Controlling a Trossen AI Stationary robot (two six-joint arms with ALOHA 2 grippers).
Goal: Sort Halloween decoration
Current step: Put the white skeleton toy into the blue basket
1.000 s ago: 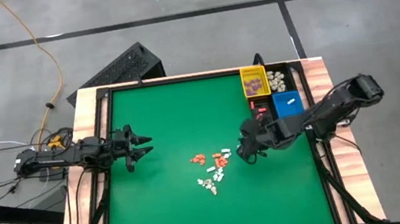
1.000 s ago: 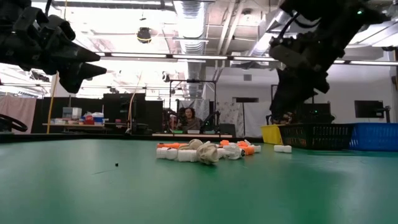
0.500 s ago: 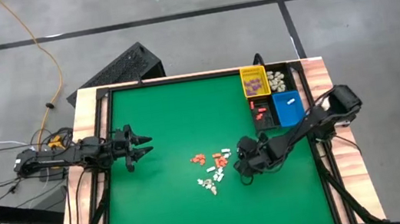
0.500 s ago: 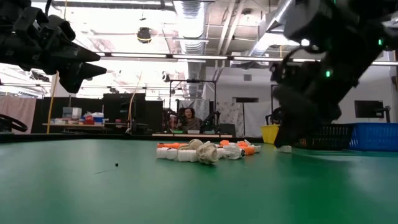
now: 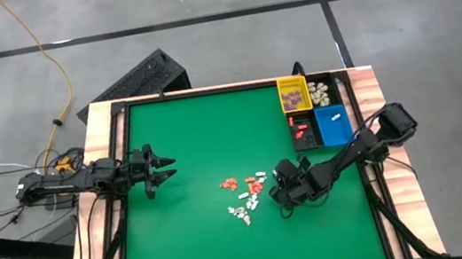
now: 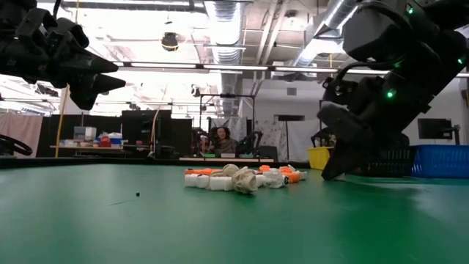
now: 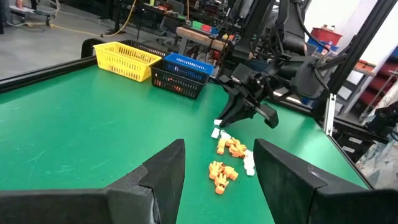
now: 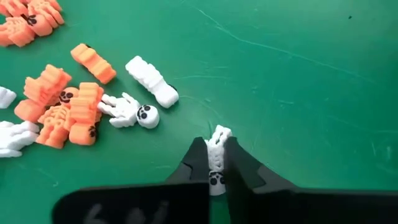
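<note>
Now I look mostly at my right gripper (image 8: 216, 163), because it is the one at work: its two dark fingers are clenched on a small white skeleton trinket (image 8: 217, 142) that lies on the green table (image 5: 188, 144). In the right wrist view the trinket's long axis runs along the fingers, not across them; the skull end sits between the tips and the other end sticks out forward, away from the wrist. So the jaws press on its two narrow sides, which I judge a fair hold for a lift straight up. The piece lies apart from the main heap of decorations (image 5: 246, 195), on the side of the heap toward the bins; the nearest neighbours are another white skeleton (image 8: 129, 110) and a white block-shaped piece (image 8: 152, 81), both clear of the fingers. The black bin (image 5: 304, 129), the blue bin (image 5: 332, 124) and the yellow bin (image 5: 293, 95) stand at the far right corner of the table, behind the right arm. From the low view I cannot be sure the trinket has left the mat; it seems to rest there. My left gripper (image 5: 161, 168) hangs open well away over the left side, so the right arm is clearly the nearer one.
</note>
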